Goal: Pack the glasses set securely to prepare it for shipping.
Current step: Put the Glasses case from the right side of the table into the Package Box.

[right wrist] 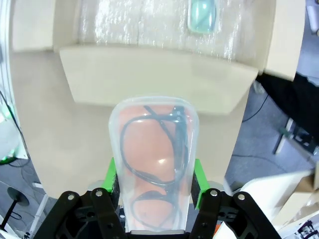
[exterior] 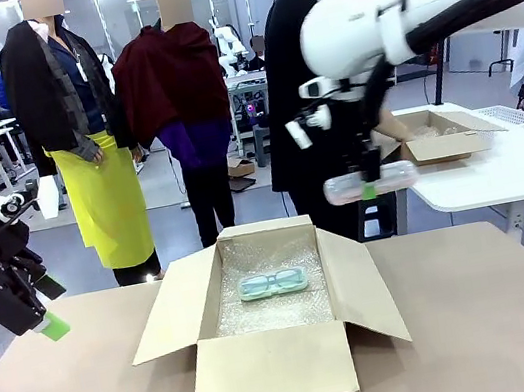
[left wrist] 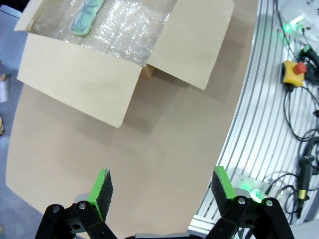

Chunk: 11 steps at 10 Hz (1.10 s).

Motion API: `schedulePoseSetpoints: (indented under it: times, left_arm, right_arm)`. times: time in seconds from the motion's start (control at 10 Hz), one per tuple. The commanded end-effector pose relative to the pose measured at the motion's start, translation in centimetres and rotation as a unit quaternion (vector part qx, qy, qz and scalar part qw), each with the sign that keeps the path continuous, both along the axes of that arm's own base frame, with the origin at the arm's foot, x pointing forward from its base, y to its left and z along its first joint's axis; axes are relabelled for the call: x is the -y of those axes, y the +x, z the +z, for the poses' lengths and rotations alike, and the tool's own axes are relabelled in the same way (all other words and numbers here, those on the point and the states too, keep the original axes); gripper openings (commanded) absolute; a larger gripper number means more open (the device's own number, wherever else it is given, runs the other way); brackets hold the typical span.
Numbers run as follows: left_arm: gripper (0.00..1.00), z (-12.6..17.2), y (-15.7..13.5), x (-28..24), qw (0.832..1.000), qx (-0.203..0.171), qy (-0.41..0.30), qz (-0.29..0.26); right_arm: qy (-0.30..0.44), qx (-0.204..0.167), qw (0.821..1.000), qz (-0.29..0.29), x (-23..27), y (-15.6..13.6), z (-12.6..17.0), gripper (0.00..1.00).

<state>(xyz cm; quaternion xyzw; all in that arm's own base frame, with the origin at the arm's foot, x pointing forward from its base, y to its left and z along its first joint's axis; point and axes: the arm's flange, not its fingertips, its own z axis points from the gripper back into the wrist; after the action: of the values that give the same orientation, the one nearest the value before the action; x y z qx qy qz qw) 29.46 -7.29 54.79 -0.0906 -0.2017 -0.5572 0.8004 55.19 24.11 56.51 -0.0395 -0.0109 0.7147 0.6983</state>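
One clear-wrapped pale pink glasses pair (exterior: 396,175), clamped in the right gripper (exterior: 370,190), wanted lowering flat beside the mint-green pair (exterior: 272,282) in the bubble-lined cardboard box (exterior: 272,369); the left gripper (left wrist: 162,186) gaped empty.

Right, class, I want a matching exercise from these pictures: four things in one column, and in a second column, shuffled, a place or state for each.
1. mint glasses
2. pink glasses
3. left gripper
4. box

A. jaws apart, holding nothing
B. standing on the table, flaps open
C. held up in the right gripper
D. lying on bubble wrap inside the box

Pairs: 1-D, 2-C, 3-A, 4-B.
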Motion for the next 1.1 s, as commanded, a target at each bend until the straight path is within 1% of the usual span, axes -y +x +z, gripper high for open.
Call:
schedulePoseSetpoints:
  times: [0.0, 0.1, 0.2, 0.3, 0.4, 0.5, 0.6, 0.7, 0.8, 1.0]
  left_arm:
    - [1.00, 0.0, 0.0, 0.0, 1.000, 0.006, -0.008, -0.002]
    - [1.00, 0.0, 0.0, 0.0, 1.000, 0.006, -0.008, -0.002]
    - [1.00, 0.0, 0.0, 0.0, 1.000, 0.006, -0.008, -0.002]
    - [1.00, 0.0, 0.0, 0.0, 1.000, 0.006, -0.008, -0.002]
    - [1.00, 0.0, 0.0, 0.0, 1.000, 0.006, -0.008, -0.002]
    - [1.00, 0.0, 0.0, 0.0, 1.000, 0.006, -0.008, -0.002]
    - [1.00, 0.0, 0.0, 0.0, 1.000, 0.006, -0.008, -0.002]
    - [1.00, 0.0, 0.0, 0.0, 1.000, 0.006, -0.008, -0.002]
    - [1.00, 0.0, 0.0, 0.0, 1.000, 0.006, -0.008, -0.002]
    - [1.00, 0.0, 0.0, 0.0, 1.000, 0.006, -0.008, -0.002]
  right_arm:
    - [-0.006, -0.005, 1.000, -0.017, -5.9, 1.7, -0.5, 0.65]
    - [-0.003, -0.011, 1.000, -0.006, -9.6, 1.3, -1.4, 0.65]
    - [-0.008, -0.012, 1.000, -0.002, -12.2, 1.1, -2.2, 0.65]
    - [-0.002, -0.019, 1.000, -0.006, -14.3, 0.7, -3.0, 0.65]
    - [0.001, -0.012, 1.000, -0.013, -16.1, 0.2, -4.1, 0.65]
    - [0.007, -0.022, 1.000, -0.017, -17.2, -0.1, -5.2, 0.65]
    - [0.009, -0.022, 1.000, -0.012, -17.9, -0.5, -6.3, 0.65]
    - [0.008, -0.021, 1.000, -0.016, -18.1, -0.4, -7.2, 0.65]
    - [0.003, -0.029, 0.999, -0.014, -18.5, -0.2, -8.8, 0.65]
    - [0.013, -0.008, 1.000, -0.024, -19.2, 0.3, -11.8, 0.65]
